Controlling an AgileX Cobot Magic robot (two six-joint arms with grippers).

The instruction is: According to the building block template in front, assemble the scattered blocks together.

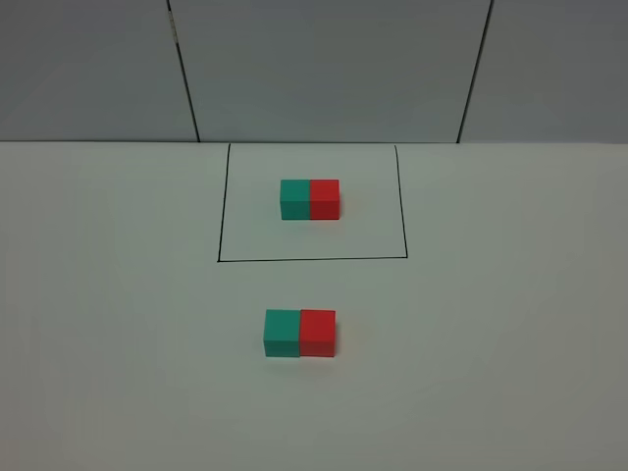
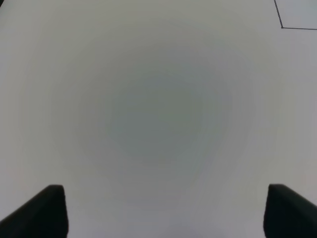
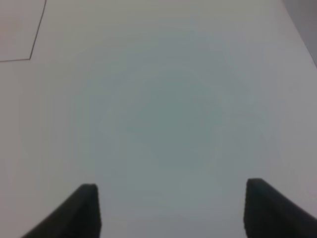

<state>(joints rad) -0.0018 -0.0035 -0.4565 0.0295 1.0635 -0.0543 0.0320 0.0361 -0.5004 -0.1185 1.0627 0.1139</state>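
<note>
In the exterior high view the building block template (image 1: 310,199), a teal cube joined to a red cube, sits inside a thin black drawn rectangle (image 1: 218,226) at the back of the white table. Nearer the front, the scattered teal block (image 1: 282,334) and red block (image 1: 318,333) stand side by side, touching, teal on the left. Neither arm shows in that view. My left gripper (image 2: 163,210) is open over bare table, nothing between its dark fingertips (image 2: 47,210). My right gripper (image 3: 171,208) is open too, over bare table, holding nothing.
The white table (image 1: 491,343) ends at a grey panelled wall (image 1: 324,69) behind the rectangle. A corner of the drawn black line (image 2: 282,26) shows in the left wrist view, and another line corner (image 3: 30,57) in the right wrist view.
</note>
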